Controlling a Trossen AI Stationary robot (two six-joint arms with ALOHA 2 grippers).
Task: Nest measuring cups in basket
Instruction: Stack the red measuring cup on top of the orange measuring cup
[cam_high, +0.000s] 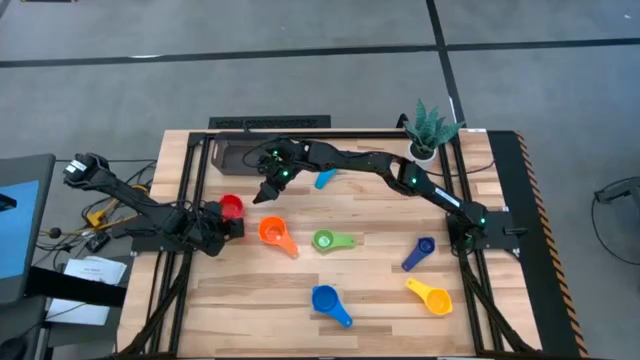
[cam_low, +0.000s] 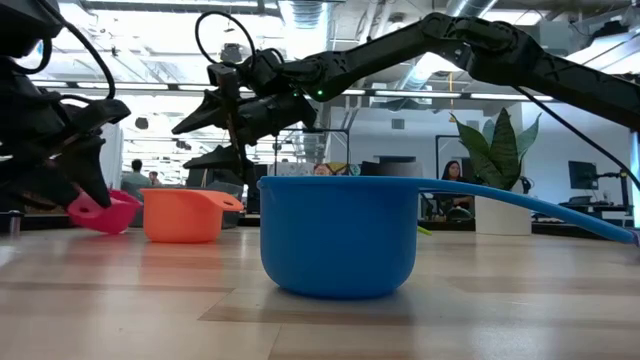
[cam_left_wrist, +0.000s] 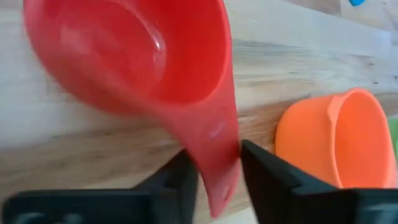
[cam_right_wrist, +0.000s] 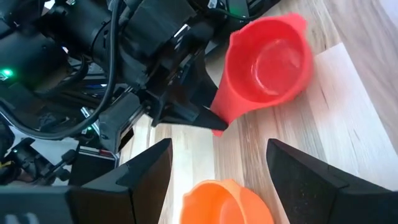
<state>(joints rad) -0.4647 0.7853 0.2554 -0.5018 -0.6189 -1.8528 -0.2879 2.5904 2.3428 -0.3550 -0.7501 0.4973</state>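
- Nearest us in the low view sits the blue cup (cam_low: 338, 235), at centre frame on the counter (cam_low: 320, 320).
- We judge the first pickup is under way: the left hand (cam_left_wrist: 214, 177) pinches the red cup (cam_left_wrist: 134, 56) by its handle, at left of the high view.
- Next we'd lift it toward the basket (cam_high: 237, 153), upper centre.
- The right hand (cam_high: 268, 190) hovers spread and empty, arm stretched leftward beside the basket.

Bare wood between orange cup (cam_high: 272, 232) and basket (cam_high: 243, 153), right arm (cam_high: 360, 160) overhead

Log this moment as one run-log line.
left gripper: jaws around red cup handle, grip unconfirmed | right gripper: open, above orange cup | basket: no cups visible
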